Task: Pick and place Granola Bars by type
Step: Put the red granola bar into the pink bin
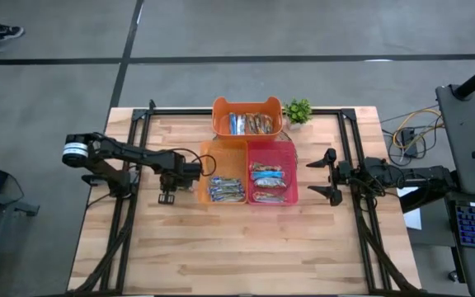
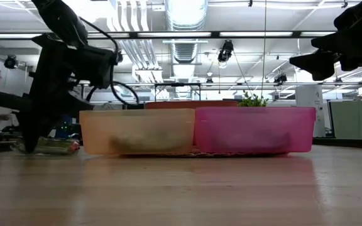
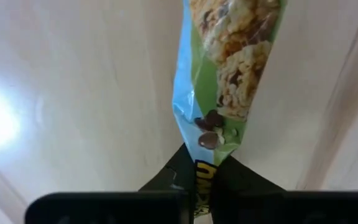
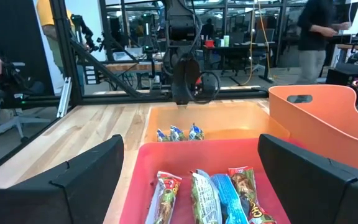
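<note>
My left gripper (image 1: 169, 196) hangs low over the table, just left of the pale orange bin (image 1: 205, 157), shut on a green-and-blue wrapped granola bar (image 3: 229, 68). In the low view that bar (image 2: 56, 147) shows flat at table height beside the gripper (image 2: 33, 143). Blue-silver bars (image 1: 227, 190) lie in the pale orange bin. Brownish bars (image 1: 272, 183) lie in the pink bin (image 1: 270, 146). More bars (image 1: 250, 124) sit in the orange bin (image 1: 220, 111) at the far side. My right gripper (image 1: 324, 177) waits open, raised, to the right of the pink bin. My left gripper pinches the bar's wrapper end (image 3: 205, 167) between its two fingers (image 3: 169, 177), coming from above. The bar stretches away from the fingertips, along their line. It lies at table height; whether it rests on the wood or is just clear, I cannot tell.
A small green plant (image 1: 298, 110) stands right of the orange bin. Black frame rails (image 1: 138, 140) run along both table sides. The near half of the wooden table (image 1: 237, 247) holds nothing. People and desks show in the room beyond.
</note>
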